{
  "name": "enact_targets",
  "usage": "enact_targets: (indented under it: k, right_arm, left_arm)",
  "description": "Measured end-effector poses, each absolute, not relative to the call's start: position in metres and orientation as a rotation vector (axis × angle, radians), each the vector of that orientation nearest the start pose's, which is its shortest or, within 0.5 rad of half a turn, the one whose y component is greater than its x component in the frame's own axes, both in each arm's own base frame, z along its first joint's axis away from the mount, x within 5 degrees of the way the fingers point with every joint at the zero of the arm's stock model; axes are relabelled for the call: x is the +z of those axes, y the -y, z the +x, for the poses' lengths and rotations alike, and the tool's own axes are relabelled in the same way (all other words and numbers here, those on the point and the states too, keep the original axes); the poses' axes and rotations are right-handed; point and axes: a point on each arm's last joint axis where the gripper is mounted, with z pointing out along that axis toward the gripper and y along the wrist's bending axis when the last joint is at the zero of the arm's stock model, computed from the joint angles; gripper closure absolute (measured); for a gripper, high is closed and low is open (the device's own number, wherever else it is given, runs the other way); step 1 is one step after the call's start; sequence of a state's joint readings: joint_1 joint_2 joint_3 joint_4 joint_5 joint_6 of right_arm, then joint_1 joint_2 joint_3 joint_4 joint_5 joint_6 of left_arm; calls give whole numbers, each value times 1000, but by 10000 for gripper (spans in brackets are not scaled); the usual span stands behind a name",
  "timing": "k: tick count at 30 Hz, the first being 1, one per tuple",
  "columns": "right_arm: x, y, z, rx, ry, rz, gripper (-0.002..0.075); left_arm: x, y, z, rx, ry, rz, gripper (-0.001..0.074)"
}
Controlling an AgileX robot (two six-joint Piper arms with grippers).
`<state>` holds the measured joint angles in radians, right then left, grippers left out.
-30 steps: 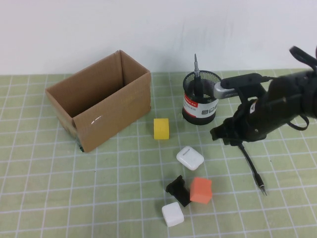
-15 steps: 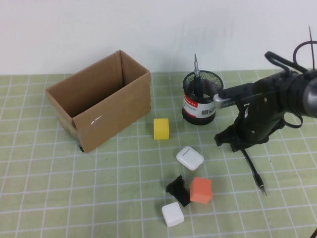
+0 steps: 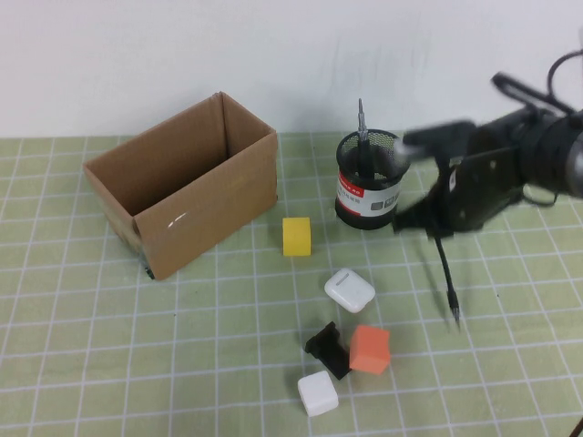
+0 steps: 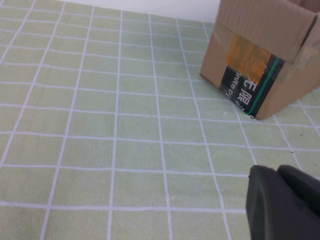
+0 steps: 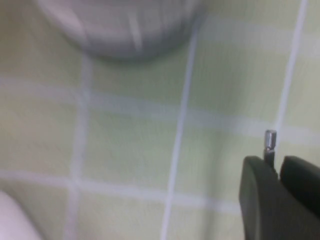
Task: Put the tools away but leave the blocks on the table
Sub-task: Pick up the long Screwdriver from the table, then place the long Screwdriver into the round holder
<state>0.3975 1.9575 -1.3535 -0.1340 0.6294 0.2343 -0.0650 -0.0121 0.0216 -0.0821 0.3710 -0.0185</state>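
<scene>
My right gripper (image 3: 435, 231) is shut on the pen-thin black tool (image 3: 446, 273), which hangs tip-down above the green grid table (image 3: 91, 319), just right of the black mesh cup (image 3: 369, 196). In the right wrist view the tool's metal tip (image 5: 270, 140) sticks out between my fingers (image 5: 257, 200). The thicker tool (image 3: 361, 137) stands in the cup. The yellow block (image 3: 296, 236), orange block (image 3: 369, 349) and white block (image 3: 317, 393) lie on the table. My left gripper (image 4: 281, 200) is shut and empty, low over the mat near the cardboard box (image 4: 260, 65).
An open cardboard box (image 3: 182, 182) stands at the back left. A white glossy case (image 3: 349, 289) and a small chunky black piece (image 3: 326, 346) lie among the blocks. A white wall runs behind the table.
My right gripper has lifted the thin tool off the table and carried it back and left, closer to the mesh cup. The blocks have not moved.
</scene>
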Motion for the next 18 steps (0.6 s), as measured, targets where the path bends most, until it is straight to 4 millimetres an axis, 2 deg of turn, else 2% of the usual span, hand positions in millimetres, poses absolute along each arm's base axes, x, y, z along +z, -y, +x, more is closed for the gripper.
enact_targets:
  k: [4,6,9,13,18]
  right_arm:
    - [234,-153,380,134,-2475,-320,712]
    - [265,-153,378,186,-2331,-306,712]
    - [300,-154,376,254,-2128,-289,712]
    - [319,-158,380,313,-1946,-279,713]
    - [312,-169,392,343,-1824,-312,713]
  left_arm:
    - [173,6,52,-139,-1865,-7,739]
    - [173,6,52,-139,-1865,-7,739]
    - [173,6,52,-139,-1865,-7,739]
    - [173,6,52,-139,-1865,-7,739]
    - [173,6,52,-139,-1865,-7,739]
